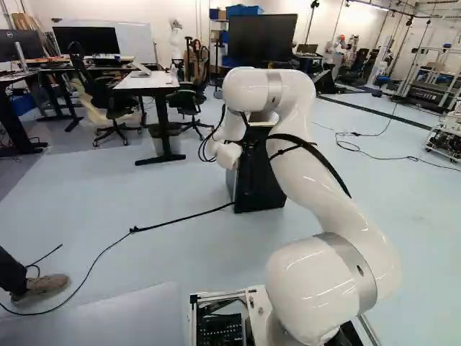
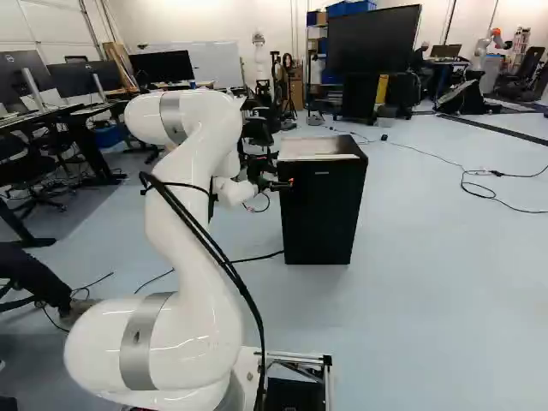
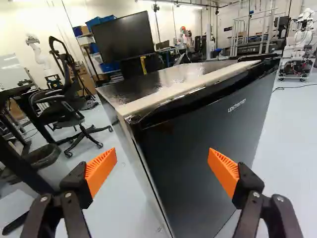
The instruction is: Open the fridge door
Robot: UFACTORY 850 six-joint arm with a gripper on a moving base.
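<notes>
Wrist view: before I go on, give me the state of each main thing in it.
Fridge door: closed
Fridge: upright
Claw: open, gripping nothing
Large screen: dark
Office chair: upright, unoccupied

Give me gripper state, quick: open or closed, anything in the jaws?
Gripper: open, jaws wide apart, holding nothing; the fridge is ahead, not gripped.
</notes>
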